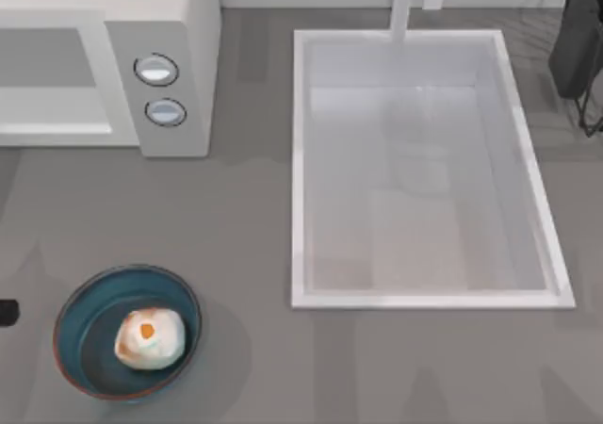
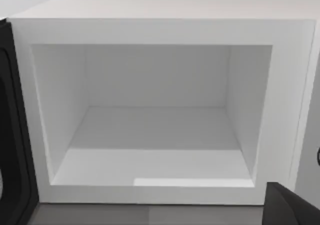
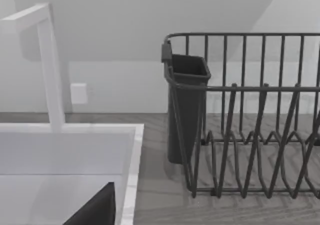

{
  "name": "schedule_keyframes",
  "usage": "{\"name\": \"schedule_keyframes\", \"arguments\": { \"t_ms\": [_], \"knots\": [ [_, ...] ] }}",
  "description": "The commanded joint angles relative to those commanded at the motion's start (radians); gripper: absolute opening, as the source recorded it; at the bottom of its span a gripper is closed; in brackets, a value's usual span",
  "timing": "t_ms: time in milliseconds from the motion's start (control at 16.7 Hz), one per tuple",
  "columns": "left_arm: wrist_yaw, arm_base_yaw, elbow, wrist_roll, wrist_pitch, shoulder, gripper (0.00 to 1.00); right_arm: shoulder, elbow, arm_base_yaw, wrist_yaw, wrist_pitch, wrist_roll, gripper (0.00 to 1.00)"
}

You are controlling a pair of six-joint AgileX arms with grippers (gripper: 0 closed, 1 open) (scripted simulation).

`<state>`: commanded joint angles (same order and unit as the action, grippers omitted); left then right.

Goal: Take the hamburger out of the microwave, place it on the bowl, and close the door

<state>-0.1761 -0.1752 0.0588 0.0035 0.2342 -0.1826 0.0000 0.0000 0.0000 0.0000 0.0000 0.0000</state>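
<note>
Grey countertop runs under everything, with a large white sink set into its right half and a white faucet rising at the sink's far edge. At the far left stands the microwave, its two round knobs facing forward on the front panel. The left wrist view looks straight into the microwave's bare white cavity, so the door is open, and I can make out the door itself at the view's left edge. Near the front left, the teal bowl holds the hamburger, which rests inside it toward its right side. A dark dish rack with a cutlery cup stands just beyond the sink's right corner. Whether either gripper is open or closed, I cannot tell.
</note>
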Motion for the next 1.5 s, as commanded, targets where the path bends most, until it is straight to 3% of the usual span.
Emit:
{"name": "schedule_keyframes", "arguments": {
  "t_ms": [360,600,900,1320,1500],
  "knots": [
    [-0.042,-0.041,0.023,0.004,0.322,-0.284,0.0,0.0,0.0,0.0,0.0,0.0,0.0,1.0],
    [-0.051,-0.049,0.029,0.005,0.405,-0.367,0.0,0.0,0.0,0.0,0.0,0.0,0.0,1.0],
    [-0.052,-0.047,-0.011,0.005,0.386,-0.38,0.0,0.0,0.0,0.0,0.0,0.0,0.0,1.0],
    [-0.077,-0.074,-0.078,0.002,0.107,-0.179,0.0,0.0,0.0,0.0,0.0,0.0,0.0,1.0],
    [-0.082,-0.078,-0.089,0.001,0.073,-0.147,0.0,0.0,0.0,0.0,0.0,0.0,0.0,1.0]
  ]
}}
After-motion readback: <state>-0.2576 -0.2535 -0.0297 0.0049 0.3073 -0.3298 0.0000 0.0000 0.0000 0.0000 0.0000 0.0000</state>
